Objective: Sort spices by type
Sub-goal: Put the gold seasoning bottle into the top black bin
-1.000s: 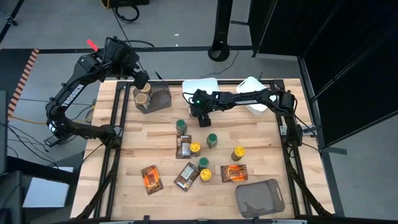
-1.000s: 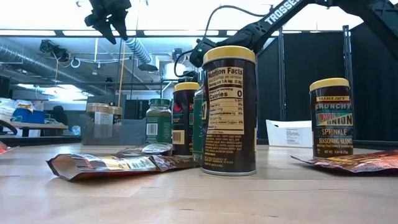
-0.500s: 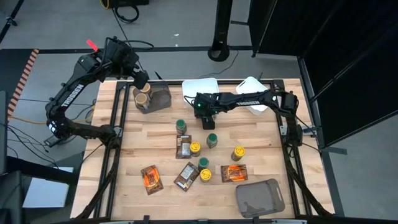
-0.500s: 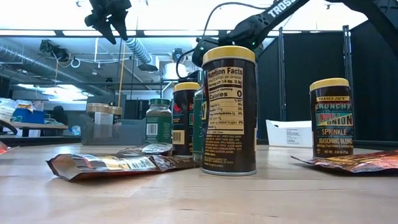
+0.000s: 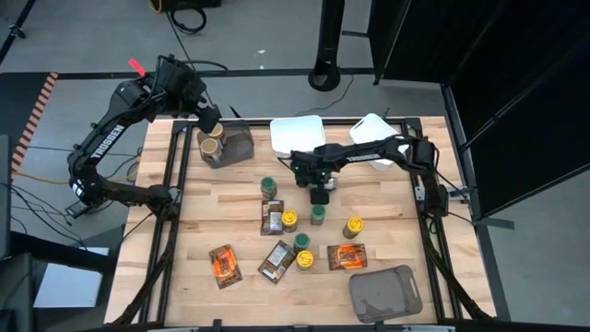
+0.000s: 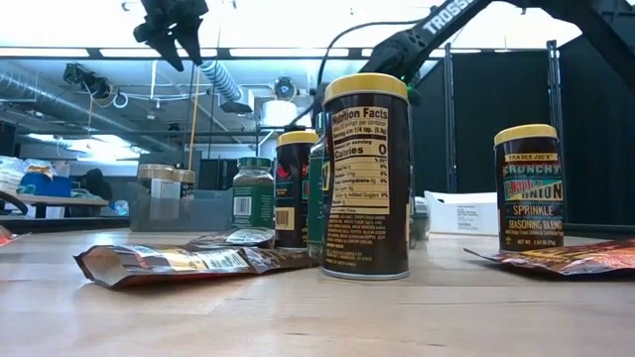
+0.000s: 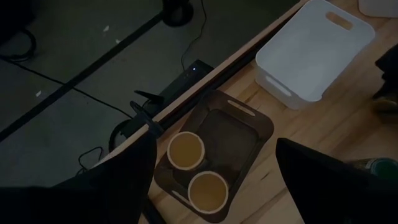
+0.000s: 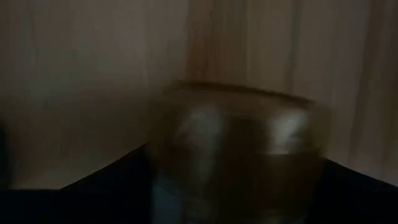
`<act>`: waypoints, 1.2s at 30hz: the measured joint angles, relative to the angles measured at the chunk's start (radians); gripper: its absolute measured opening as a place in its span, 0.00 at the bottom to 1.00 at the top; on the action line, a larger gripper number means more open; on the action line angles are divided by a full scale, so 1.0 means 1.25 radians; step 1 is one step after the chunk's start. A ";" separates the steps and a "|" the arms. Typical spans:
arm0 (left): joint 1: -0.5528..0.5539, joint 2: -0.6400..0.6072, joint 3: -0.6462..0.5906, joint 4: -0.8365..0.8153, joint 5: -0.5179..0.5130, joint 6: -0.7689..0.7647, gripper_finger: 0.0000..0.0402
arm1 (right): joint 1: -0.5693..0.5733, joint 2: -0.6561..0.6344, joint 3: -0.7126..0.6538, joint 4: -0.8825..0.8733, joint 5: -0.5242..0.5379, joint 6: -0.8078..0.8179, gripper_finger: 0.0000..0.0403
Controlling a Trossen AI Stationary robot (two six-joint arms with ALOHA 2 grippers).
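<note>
From above, sorting looks barely begun. Two tan-lidded jars (image 5: 212,140) stand in the brown-grey bin (image 5: 238,146) at the far left corner of the bench (image 5: 221,198), and the left end effector (image 5: 208,118) hangs high up by that bin, fingers spread and empty. The two white trays (image 5: 297,129) beside the bin hold nothing visible, and a second grey bin (image 5: 385,293) at the near right corner is also bare. Everything else sits loose mid-bench, well apart from the brown-grey bin: green-lidded jars (image 5: 268,187), yellow-lidded jars (image 5: 289,219), brown packets (image 5: 277,261) and orange packets (image 5: 222,263). The right end effector (image 5: 319,195) is down around a tan-lidded jar (image 5: 317,215) beside them; whether it has hold of it cannot be told here.

At bench height, yellow-lidded jars (image 6: 366,178) and packets (image 6: 169,262) crowd the foreground, with the filled bin (image 6: 179,203) far behind.

The left wrist view looks down on the bin (image 7: 230,146) with its two tan lids (image 7: 186,151) between spread fingers (image 7: 124,177).

The right wrist view is filled by a jar (image 8: 239,152) close against the fingers; their state is unclear. By my reckoning, most of the spices remain to be sorted.
</note>
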 joint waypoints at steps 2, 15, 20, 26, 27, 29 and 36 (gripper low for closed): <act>0.000 0.000 0.000 -0.003 0.000 0.000 0.84 | -0.004 -0.002 -0.011 0.014 -0.005 -0.011 0.75; 0.000 0.000 0.000 -0.008 0.000 0.016 0.84 | 0.016 -0.019 -0.008 0.017 0.075 0.000 0.70; 0.000 0.000 0.000 -0.008 0.000 0.017 0.84 | 0.005 -0.065 -0.014 0.047 0.106 0.039 0.70; 0.000 0.000 0.000 -0.004 0.000 0.021 0.84 | -0.024 -0.119 -0.011 0.100 0.109 0.121 0.70; 0.000 0.000 0.000 -0.005 0.002 0.023 0.84 | -0.024 -0.126 -0.011 0.123 0.107 0.138 0.70; 0.000 0.000 0.000 -0.006 0.005 0.025 0.84 | -0.022 -0.146 -0.011 0.188 0.101 0.173 0.70; 0.000 0.000 0.000 -0.009 0.005 0.025 0.84 | 0.002 -0.168 -0.008 0.518 0.105 0.293 0.70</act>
